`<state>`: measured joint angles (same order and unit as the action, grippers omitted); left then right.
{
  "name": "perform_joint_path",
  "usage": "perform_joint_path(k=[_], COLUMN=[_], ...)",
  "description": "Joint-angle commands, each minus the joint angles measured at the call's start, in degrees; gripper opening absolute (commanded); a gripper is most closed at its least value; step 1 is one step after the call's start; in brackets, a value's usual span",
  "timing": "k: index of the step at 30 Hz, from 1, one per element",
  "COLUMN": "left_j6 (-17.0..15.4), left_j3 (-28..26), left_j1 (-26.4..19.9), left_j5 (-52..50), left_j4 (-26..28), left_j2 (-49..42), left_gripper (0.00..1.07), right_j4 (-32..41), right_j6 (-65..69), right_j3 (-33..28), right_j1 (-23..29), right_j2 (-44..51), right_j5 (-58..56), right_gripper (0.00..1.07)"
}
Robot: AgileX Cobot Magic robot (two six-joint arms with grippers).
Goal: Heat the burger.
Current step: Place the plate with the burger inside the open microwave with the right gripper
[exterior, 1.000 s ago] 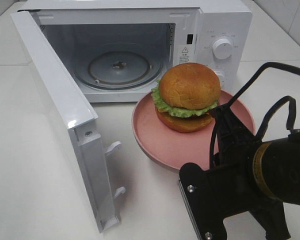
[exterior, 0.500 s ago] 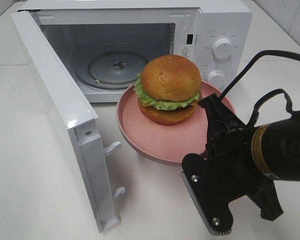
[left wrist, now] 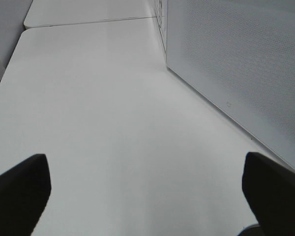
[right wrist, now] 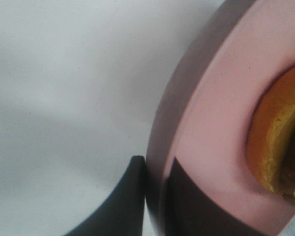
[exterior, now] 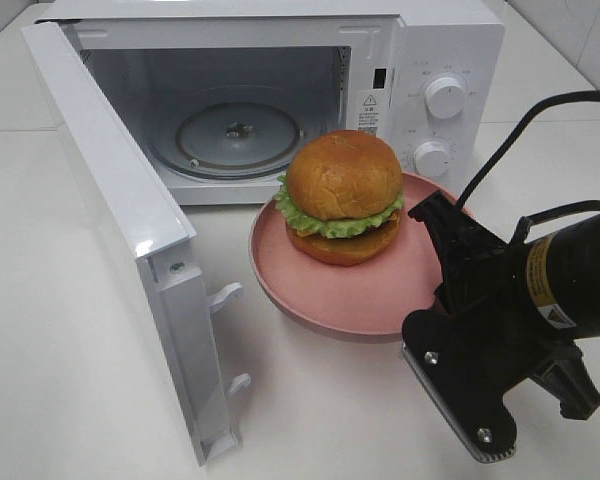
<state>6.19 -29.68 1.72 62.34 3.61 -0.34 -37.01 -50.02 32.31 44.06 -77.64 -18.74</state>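
Observation:
The burger (exterior: 343, 195), with a golden-brown bun, green lettuce and a dark patty, sits on a round pink plate (exterior: 310, 290) just in front of the open microwave (exterior: 450, 60). My right gripper (exterior: 432, 212) is shut on the plate's right rim. In the right wrist view its fingers (right wrist: 132, 196) pinch the plate's edge (right wrist: 211, 123) from both sides, with the burger (right wrist: 275, 142) just beyond. My left gripper (left wrist: 147, 191) shows only in the left wrist view. It stands open over bare table beside the microwave's perforated side wall (left wrist: 246, 73), holding nothing.
The microwave door (exterior: 120, 220) swings wide open to the left and juts toward the front. The glass turntable (exterior: 235, 130) lies bare inside the cavity. Two knobs (exterior: 445, 97) sit on the right panel. The white table (exterior: 70, 380) runs around it.
The plate with the burger moved left toward the microwave opening, then settled slightly back to the right and lower. My right arm shifted right with it. The grip stayed shut.

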Motion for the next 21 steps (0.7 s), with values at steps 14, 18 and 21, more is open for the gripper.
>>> perform_joint_path(k=[14,18,21], left_j6=[-0.23,-0.23,-0.23], left_j3=[0.00,0.00,0.00], left_j1=[0.11,0.11,0.11], left_j5=[-0.92,-0.92,-0.92], left_j4=[-0.06,-0.06,-0.06], left_j2=[-0.74,-0.74,-0.74], left_gripper=[0.98,0.98,0.98], right_j4=[22.23,25.50,25.84], right_j6=[-27.79,-30.48,-30.77], right_j3=[4.24,5.16,5.67], right_j1=[-3.27,-3.27,-4.13], right_j2=[0.29,0.29,0.29], right_j5=[5.79,6.07,6.07], right_gripper=[0.00,0.00,0.00])
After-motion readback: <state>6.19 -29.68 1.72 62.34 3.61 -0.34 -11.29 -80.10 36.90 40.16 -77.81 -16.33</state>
